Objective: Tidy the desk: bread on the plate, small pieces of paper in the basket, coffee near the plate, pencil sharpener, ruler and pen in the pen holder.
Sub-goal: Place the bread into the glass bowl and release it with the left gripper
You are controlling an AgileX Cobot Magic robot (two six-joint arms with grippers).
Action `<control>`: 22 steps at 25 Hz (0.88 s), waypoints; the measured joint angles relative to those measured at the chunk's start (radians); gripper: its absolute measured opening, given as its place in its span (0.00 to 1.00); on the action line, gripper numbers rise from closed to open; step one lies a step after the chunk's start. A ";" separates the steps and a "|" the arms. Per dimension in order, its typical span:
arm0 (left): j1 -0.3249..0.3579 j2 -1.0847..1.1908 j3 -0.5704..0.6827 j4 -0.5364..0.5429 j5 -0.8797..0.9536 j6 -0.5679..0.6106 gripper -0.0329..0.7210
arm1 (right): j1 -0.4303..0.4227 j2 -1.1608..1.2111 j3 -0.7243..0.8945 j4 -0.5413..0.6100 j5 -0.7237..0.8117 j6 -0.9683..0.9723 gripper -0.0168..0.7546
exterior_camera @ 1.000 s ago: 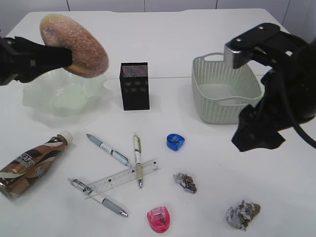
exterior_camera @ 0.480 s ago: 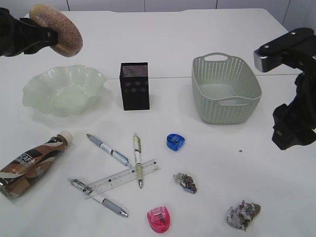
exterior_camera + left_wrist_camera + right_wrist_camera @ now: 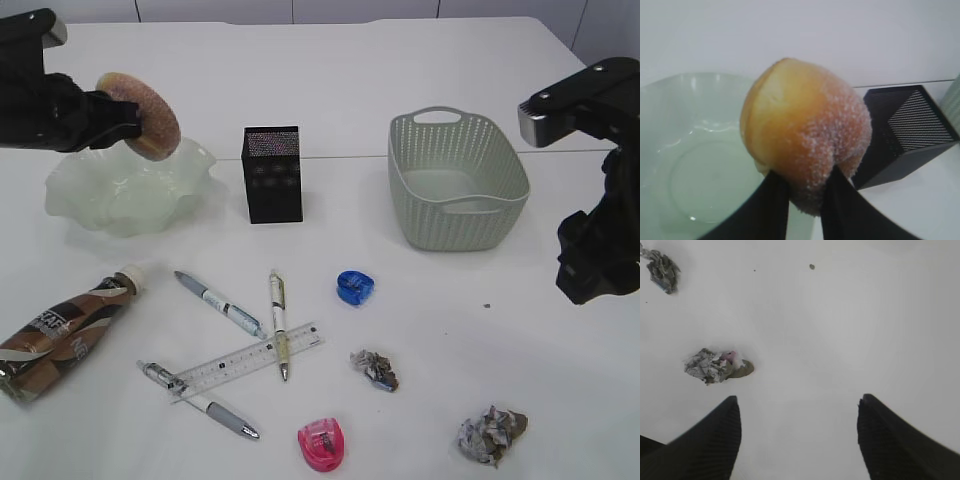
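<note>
My left gripper (image 3: 118,118) is shut on the sugared bread (image 3: 140,112), holding it on edge well above the wavy green plate (image 3: 120,195). The wrist view shows both black fingers pinching the bread (image 3: 805,130) over the plate (image 3: 685,165). My right gripper (image 3: 799,400) hangs open and empty over bare desk right of the basket (image 3: 455,180). The coffee (image 3: 60,330) lies at front left. Three pens (image 3: 220,305), the ruler (image 3: 250,360) and blue (image 3: 354,287) and pink (image 3: 322,444) pencil sharpeners lie in front of the pen holder (image 3: 272,175).
Two crumpled paper pieces (image 3: 375,368) (image 3: 490,434) lie at front right; the nearer one (image 3: 707,365) is left of my right fingers. The pen holder (image 3: 910,130) stands close to the plate's right side.
My left arm swung the bread toward the plate and lowered it. The right arm withdrew to the right of the basket, then stayed still.
</note>
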 joint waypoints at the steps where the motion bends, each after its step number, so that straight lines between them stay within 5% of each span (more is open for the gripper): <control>1: 0.014 0.014 0.000 0.000 0.000 -0.006 0.20 | 0.000 0.000 0.000 0.000 0.000 0.000 0.71; 6: 0.078 0.080 -0.026 0.000 0.056 -0.016 0.20 | 0.000 0.000 0.000 -0.002 0.008 0.000 0.71; 17: 0.084 0.171 -0.059 0.000 0.076 -0.016 0.21 | 0.000 0.000 0.000 -0.002 0.025 0.000 0.71; 22: 0.084 0.173 -0.060 0.000 0.049 -0.016 0.43 | 0.000 0.000 0.000 -0.002 0.029 0.000 0.71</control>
